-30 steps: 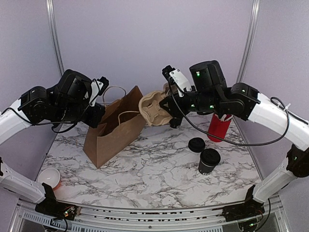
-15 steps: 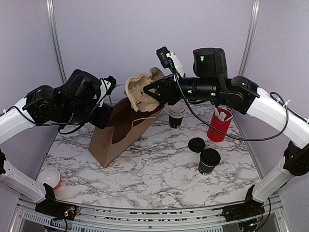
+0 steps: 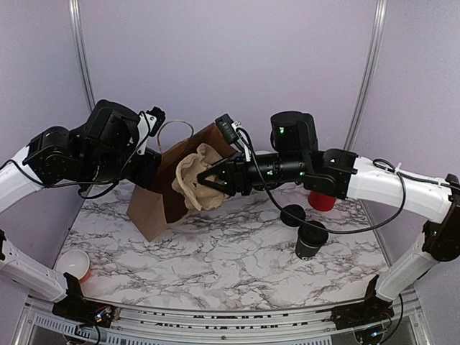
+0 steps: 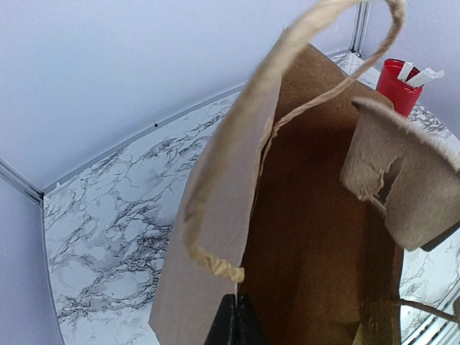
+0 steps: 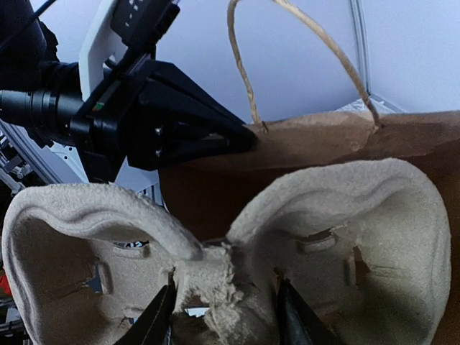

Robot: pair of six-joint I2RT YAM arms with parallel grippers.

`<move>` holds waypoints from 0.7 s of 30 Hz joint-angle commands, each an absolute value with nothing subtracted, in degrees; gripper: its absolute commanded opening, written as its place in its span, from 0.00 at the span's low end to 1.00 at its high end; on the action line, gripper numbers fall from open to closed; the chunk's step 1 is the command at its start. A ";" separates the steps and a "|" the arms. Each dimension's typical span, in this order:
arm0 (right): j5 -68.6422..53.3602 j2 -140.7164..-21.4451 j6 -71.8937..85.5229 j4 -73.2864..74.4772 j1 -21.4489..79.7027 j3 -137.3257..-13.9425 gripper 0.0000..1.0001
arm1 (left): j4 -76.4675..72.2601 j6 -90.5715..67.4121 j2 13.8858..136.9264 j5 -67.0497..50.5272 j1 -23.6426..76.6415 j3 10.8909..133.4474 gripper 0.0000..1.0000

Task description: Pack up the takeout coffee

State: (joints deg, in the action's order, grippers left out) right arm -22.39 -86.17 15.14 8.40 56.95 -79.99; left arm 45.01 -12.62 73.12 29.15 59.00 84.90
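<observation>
- Your left gripper (image 4: pixel 231 320) is clamped on the rim of the brown paper bag (image 3: pixel 153 210), which sits at the far left with its mouth open toward the right.
- Your right gripper (image 5: pixel 224 320) grips the beige moulded-pulp cup carrier (image 3: pixel 190 180) by its middle and holds it at the bag's mouth.
- The takeout coffee (image 3: pixel 311 239), a small black paper cup under a round black plastic lid, stands upright on the white marbled table (image 3: pixel 230 266) at the near right, just beside a loose flat black lid (image 3: pixel 292 214).

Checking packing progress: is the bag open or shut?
Open: the left hand pinches the bag by its rim, and the left wrist view looks into its interior.
</observation>
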 commanded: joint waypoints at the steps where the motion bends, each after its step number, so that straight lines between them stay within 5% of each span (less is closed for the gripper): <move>1: -26.77 -85.92 18.04 5.38 57.04 -77.00 0.44 | 42.01 -10.85 69.59 31.61 59.30 86.16 0.00; 13: -12.66 -89.64 14.09 3.75 58.92 -73.57 0.43 | 39.15 -3.96 67.46 7.74 59.87 81.64 0.00; 21: 3.74 -92.36 7.14 -4.60 64.05 -70.46 0.42 | 34.51 -6.65 65.33 6.18 61.09 77.56 0.00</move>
